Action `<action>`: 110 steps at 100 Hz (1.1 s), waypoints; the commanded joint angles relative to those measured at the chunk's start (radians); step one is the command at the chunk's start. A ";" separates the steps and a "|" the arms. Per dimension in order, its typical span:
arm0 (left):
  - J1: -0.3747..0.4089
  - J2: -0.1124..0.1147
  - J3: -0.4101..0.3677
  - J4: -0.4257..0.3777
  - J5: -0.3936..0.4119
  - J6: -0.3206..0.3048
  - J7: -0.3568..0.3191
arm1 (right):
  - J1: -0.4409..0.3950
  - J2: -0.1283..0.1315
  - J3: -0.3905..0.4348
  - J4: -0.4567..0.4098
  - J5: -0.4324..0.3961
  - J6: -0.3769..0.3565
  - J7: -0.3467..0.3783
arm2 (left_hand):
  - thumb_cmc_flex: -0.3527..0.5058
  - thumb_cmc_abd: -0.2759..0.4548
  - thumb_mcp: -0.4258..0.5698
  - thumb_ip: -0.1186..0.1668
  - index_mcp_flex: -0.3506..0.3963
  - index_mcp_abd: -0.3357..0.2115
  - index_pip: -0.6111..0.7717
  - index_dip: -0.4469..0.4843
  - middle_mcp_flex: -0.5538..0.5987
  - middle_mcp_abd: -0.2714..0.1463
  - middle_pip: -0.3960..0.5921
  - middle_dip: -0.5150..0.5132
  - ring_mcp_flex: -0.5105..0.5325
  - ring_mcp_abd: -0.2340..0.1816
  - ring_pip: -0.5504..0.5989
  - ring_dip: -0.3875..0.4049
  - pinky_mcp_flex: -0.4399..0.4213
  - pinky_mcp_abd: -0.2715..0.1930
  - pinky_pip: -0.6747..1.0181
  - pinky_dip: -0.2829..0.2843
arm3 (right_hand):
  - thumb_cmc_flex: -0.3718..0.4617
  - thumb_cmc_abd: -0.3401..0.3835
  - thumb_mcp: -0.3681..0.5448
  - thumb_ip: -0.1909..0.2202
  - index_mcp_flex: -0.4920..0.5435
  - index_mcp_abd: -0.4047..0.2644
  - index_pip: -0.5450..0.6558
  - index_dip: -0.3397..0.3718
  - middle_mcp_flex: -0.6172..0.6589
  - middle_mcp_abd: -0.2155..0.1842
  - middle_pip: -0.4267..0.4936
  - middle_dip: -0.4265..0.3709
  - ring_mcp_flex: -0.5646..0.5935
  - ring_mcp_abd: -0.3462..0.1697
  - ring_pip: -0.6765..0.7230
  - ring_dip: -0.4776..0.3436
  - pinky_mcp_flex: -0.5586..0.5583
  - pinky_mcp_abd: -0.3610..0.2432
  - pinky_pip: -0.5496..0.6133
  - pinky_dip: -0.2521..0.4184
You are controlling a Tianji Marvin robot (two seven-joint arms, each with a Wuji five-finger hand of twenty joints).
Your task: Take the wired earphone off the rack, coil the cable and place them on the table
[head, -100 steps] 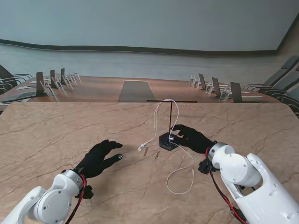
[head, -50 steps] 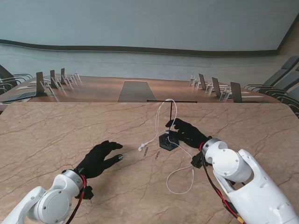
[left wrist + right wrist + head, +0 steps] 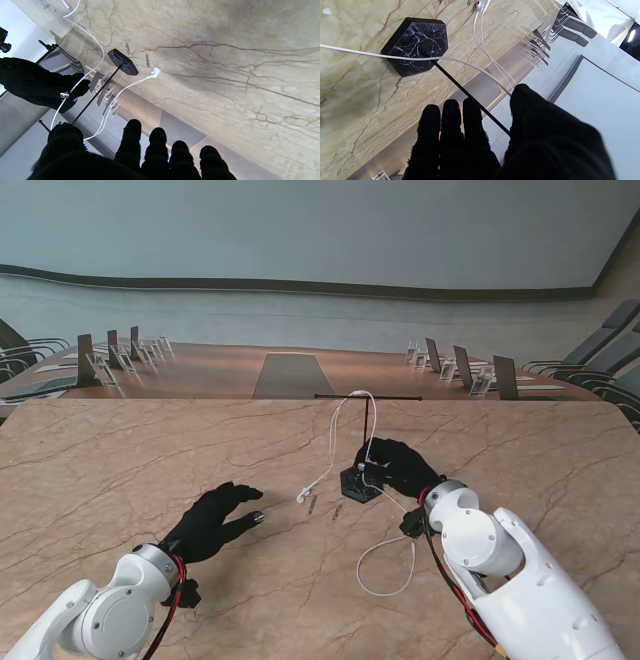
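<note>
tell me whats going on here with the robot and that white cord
A white earphone cable is draped over a thin black rack on a marble-look table. The right robot hand is at the rack's post, beside the cable running past its thumb; whether it grips the cable is unclear. The earbuds hang down to the table on the left side, and the rest of the cable loops nearer to me. The left robot hand holds nothing, its fingers spread. The cable is not off the rack yet.

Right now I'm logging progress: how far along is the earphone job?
Nothing is finished: the white wired earphone cable hangs over the thin black T-shaped rack. In hand: the black-gloved right hand is at the cable beside the pole; the black-gloved left hand rests open. Left: lifting off, coiling, placing on the marble table.
</note>
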 commanded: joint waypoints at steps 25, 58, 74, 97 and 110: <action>-0.002 -0.001 0.008 0.000 -0.012 0.003 -0.009 | -0.013 -0.016 -0.004 0.022 -0.003 -0.074 -0.060 | -0.012 -0.019 0.001 0.000 0.009 -0.009 -0.023 -0.003 0.002 -0.012 0.000 -0.002 -0.024 -0.023 -0.008 0.017 -0.006 -0.015 -0.005 -0.001 | 0.063 -0.051 0.409 -0.006 0.209 0.071 -0.005 0.187 0.180 -0.022 -0.031 -0.001 0.140 0.010 0.004 -0.009 0.106 0.013 0.113 -0.094; -0.033 0.001 0.034 0.005 -0.033 0.009 -0.027 | -0.015 -0.006 -0.006 0.029 -0.032 -0.107 -0.037 | -0.010 -0.019 0.001 0.000 0.009 -0.008 -0.024 -0.002 0.000 -0.012 -0.001 -0.003 -0.025 -0.023 -0.008 0.021 -0.007 -0.016 -0.004 0.002 | 0.137 -0.238 0.648 -0.126 0.534 0.212 -0.042 0.336 0.357 0.057 0.043 0.016 0.331 0.100 0.107 0.034 0.283 0.153 0.212 -0.079; -0.062 0.004 0.057 0.009 -0.050 0.006 -0.044 | -0.023 0.003 -0.008 0.018 -0.051 -0.116 -0.009 | -0.008 -0.019 0.002 0.000 0.011 -0.010 -0.024 -0.002 0.003 -0.011 0.000 -0.002 -0.024 -0.021 -0.008 0.022 -0.007 -0.014 -0.004 0.003 | 0.174 -0.348 0.716 -0.199 0.635 0.207 0.007 0.404 0.458 0.064 0.150 0.023 0.434 0.148 0.202 0.069 0.349 0.210 0.318 -0.034; -0.101 0.007 0.095 0.017 -0.076 0.007 -0.067 | -0.053 0.016 -0.001 -0.018 -0.056 -0.124 0.038 | -0.004 -0.019 0.003 0.000 0.010 -0.011 -0.024 -0.002 0.009 -0.006 0.002 -0.001 -0.023 -0.019 -0.006 0.024 -0.007 -0.013 -0.004 0.004 | 0.198 -0.407 0.752 -0.234 0.679 0.175 0.070 0.516 0.522 0.078 0.284 0.020 0.515 0.188 0.323 0.087 0.392 0.268 0.479 -0.123; -0.125 0.007 0.119 0.023 -0.090 0.013 -0.073 | -0.074 0.023 0.009 -0.042 -0.062 -0.126 0.061 | 0.002 -0.019 0.003 0.000 0.014 -0.017 -0.019 0.001 0.024 0.002 0.006 0.004 -0.025 0.002 0.015 0.061 -0.008 -0.009 0.007 0.017 | 0.203 -0.419 0.759 -0.236 0.678 0.159 0.101 0.552 0.530 0.087 0.329 0.038 0.530 0.198 0.373 0.089 0.395 0.276 0.532 -0.128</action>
